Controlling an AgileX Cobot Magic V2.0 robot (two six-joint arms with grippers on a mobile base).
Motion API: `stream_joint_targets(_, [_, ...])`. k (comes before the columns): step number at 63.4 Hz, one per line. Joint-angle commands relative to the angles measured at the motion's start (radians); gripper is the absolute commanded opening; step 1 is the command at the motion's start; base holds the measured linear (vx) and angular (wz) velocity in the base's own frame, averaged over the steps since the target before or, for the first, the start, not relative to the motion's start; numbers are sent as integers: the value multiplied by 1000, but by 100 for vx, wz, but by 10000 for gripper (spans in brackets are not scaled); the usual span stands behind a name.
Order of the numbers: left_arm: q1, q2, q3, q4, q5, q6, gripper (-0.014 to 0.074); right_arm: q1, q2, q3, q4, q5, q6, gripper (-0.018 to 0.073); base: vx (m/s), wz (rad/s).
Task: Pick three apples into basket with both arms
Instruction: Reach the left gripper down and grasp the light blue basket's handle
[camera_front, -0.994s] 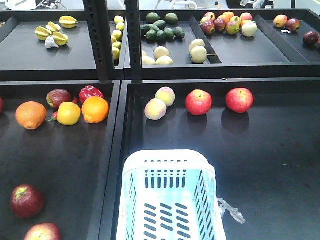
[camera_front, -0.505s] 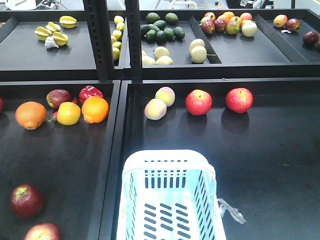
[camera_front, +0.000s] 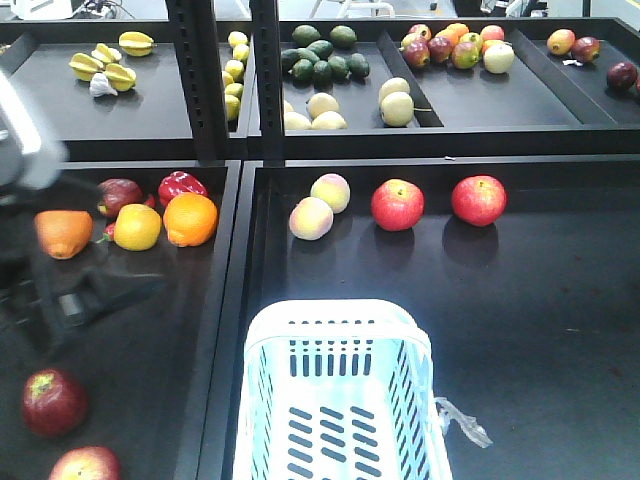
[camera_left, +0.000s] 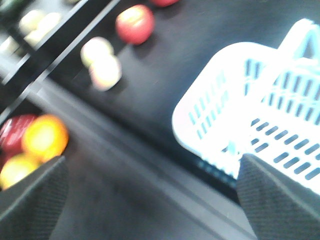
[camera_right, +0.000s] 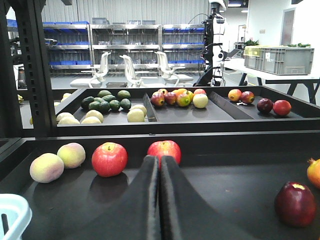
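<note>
The pale blue-white basket (camera_front: 340, 400) stands empty at the front centre. Two dark red apples (camera_front: 52, 402) (camera_front: 85, 465) lie in the left tray's near corner, and a third (camera_front: 118, 195) sits by the oranges. Two brighter red apples (camera_front: 397, 204) (camera_front: 478, 200) rest beyond the basket. My left arm (camera_front: 28, 150) shows as a blur over the left tray. Its gripper (camera_left: 155, 210) is open and empty, left of the divider beside the basket (camera_left: 260, 110). My right gripper (camera_right: 159, 160) is shut and empty, low over the right tray and pointing at a red apple (camera_right: 165, 148).
Two peaches (camera_front: 320, 205), two oranges (camera_front: 190, 218) (camera_front: 62, 232), a yellow fruit (camera_front: 137, 227) and a red pepper (camera_front: 182, 186) share the lower trays. A raised divider (camera_front: 235, 300) separates the trays. The upper shelf (camera_front: 100, 110) holds more fruit. A dark red apple (camera_right: 295, 203) lies far right.
My left arm has swung into the front view over the left tray, blurred by motion. The fruit and the basket have not moved.
</note>
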Motion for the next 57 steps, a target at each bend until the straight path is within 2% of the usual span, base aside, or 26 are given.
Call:
stream_joint_targets(1, [-67, 62, -76, -30, -55, 15, 638, -5, -11, 15, -5, -74, -6, -9, 0, 0])
stream_joint_targets(16, [-238, 231, -145, 81, -51, 21, 630, -5, -11, 15, -5, -74, -6, -9, 0, 0])
stream_joint_targets(31, [-365, 372, -194, 182, -99, 21, 627, -5, -11, 15, -5, -74, -6, -9, 0, 0])
stream_joint_targets(46, [-424, 491, -266, 207, -96, 20, 627, -5, -11, 15, -5, -74, -6, -9, 0, 0])
stream_joint_targets(57, [-430, 562, -297, 265, -95, 20, 624, -5, -11, 15, -5, -74, -6, -9, 0, 0])
